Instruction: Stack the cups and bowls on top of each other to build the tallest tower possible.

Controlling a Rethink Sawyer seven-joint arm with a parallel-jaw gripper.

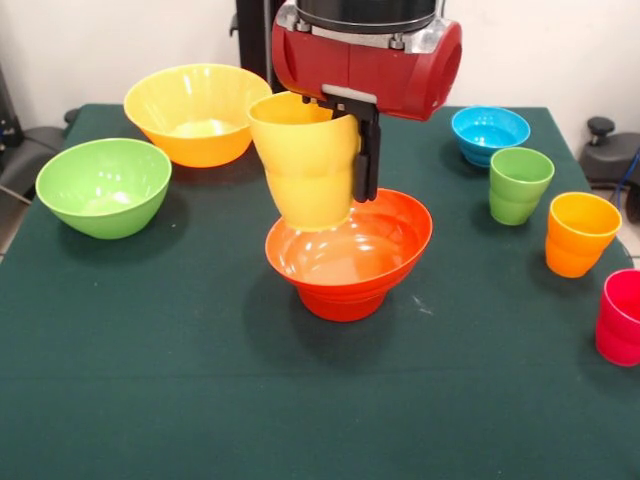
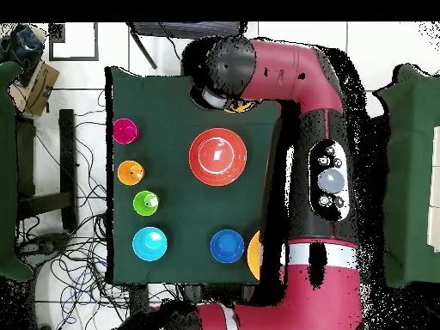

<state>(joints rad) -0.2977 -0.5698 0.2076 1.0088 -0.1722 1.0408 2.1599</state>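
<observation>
Above the orange bowl [image 1: 349, 252] base, the gripper [image 1: 345, 150] grasps the yellow cup [image 1: 304, 160], with three cups and the other bowls unstacked.

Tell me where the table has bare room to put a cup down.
The cloth before the orange bowl is bare, and so is the patch between it and the green bowl. The row of green cup, orange cup and pink cup is crowded.

Red arm [image 2: 301, 94] over green table [image 2: 172, 129], orange bowl [image 2: 217, 156], possibly yellow cup [image 2: 241, 106]
</observation>
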